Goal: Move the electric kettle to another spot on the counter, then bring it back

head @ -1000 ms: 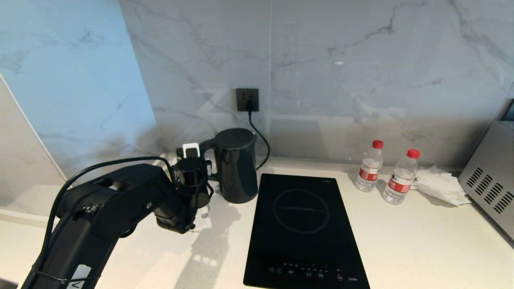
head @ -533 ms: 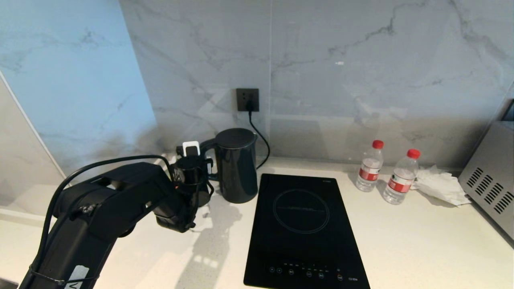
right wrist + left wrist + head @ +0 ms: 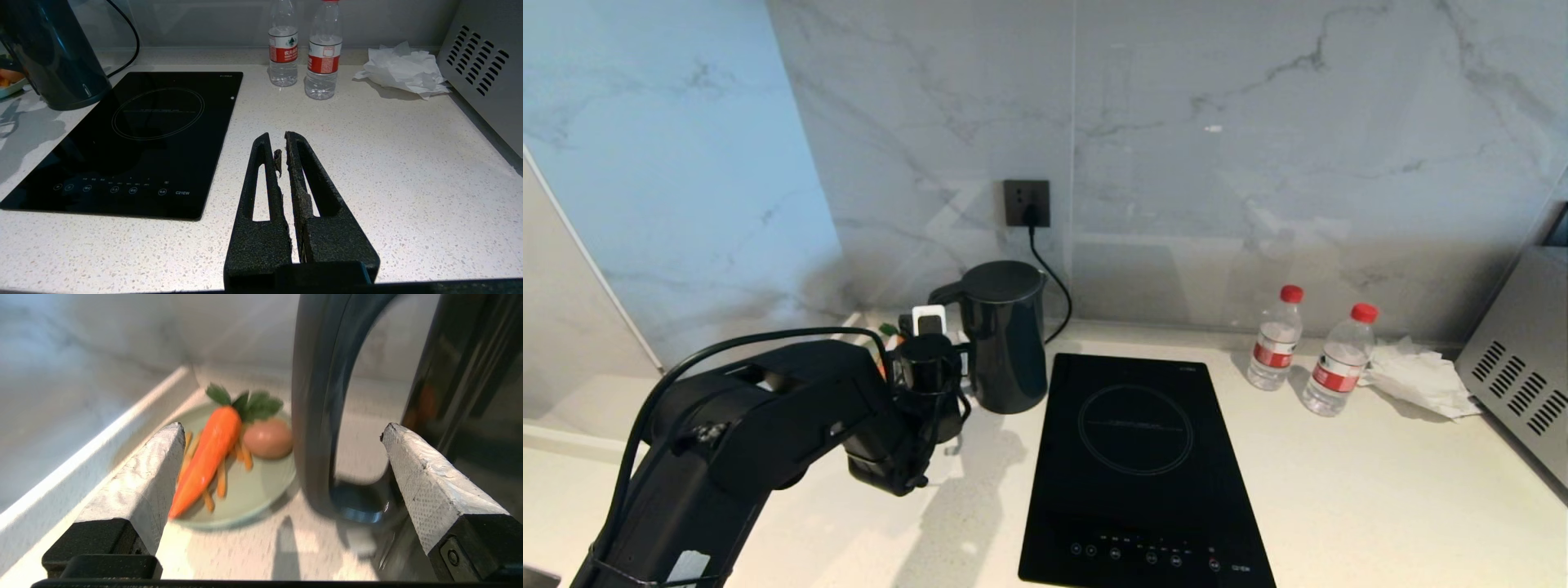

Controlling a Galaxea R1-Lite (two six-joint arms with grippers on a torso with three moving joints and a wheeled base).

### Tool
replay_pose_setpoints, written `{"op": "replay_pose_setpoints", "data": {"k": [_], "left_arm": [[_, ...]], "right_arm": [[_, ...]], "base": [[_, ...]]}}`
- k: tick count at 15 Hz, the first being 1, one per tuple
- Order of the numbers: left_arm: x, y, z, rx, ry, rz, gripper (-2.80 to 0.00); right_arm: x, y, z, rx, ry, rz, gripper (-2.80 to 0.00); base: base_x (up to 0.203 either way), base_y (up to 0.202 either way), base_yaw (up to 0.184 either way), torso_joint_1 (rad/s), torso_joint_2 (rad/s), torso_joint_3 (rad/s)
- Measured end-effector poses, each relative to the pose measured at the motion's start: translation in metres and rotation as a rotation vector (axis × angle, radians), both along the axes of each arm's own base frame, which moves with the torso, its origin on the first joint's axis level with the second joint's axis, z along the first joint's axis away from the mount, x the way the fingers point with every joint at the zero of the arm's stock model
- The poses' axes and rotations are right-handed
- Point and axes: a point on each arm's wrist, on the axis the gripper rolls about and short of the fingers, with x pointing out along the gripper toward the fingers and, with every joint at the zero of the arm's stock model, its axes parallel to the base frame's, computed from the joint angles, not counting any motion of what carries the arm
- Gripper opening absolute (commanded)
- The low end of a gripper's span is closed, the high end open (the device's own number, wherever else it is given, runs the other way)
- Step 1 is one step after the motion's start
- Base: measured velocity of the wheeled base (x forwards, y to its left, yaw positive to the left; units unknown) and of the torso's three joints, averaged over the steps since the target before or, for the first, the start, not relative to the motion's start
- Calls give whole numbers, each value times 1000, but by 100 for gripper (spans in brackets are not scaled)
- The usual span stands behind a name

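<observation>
A: Where's the electric kettle (image 3: 1005, 335) right now?

B: Upright at the far left of the worktop (image 3: 1380, 490), close to the marble wall and just left of the black hob (image 3: 1135, 465). Its loop handle (image 3: 316, 416) faces left, towards the left gripper (image 3: 282, 465)

A: And how do you reckon it will handle?

B: Rigid and glossy, so I'd judge the body slippery and too broad to clamp. If there's water in it, it will be heavy, though the closed lid hides that. The handle is the place to hold: a stiff upright bar the fingers (image 3: 151, 477) can close across

A: What are those fingers doing?

B: They stand wide apart, gripping nothing. From the wrist, the handle's bar lies between them, nearer one side than the other. Beyond it sits a plate (image 3: 245, 490) with a carrot (image 3: 208, 457) and an egg-like thing, just beside the kettle, so a careless swing could clip it

A: The other arm?

B: The right gripper (image 3: 282, 155) is parked over bare worktop, near side, fingers together

A: Anything changed in the last second?

B: The left gripper has edged right, closer to the handle, and its fingers have spread a touch wider. The kettle hasn't moved
</observation>
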Motion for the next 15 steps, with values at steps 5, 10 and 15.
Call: {"op": "replay_pose_setpoints", "data": {"k": [5,10,15], "left_arm": [[-25,14,-9,-38,78,12,0],[-55,28,-7,-120,73,-3,0],[-50,25,-36,3,121,-64,0]], "right_arm": [[0,0,0,0,0,0,-280],[0,0,0,-1,0,0,-280],[0,0,0,0,0,0,-280]], "base": [[0,0,0,0,0,0],[0,0,0,0,0,0],[0,0,0,0,0,0]]}}
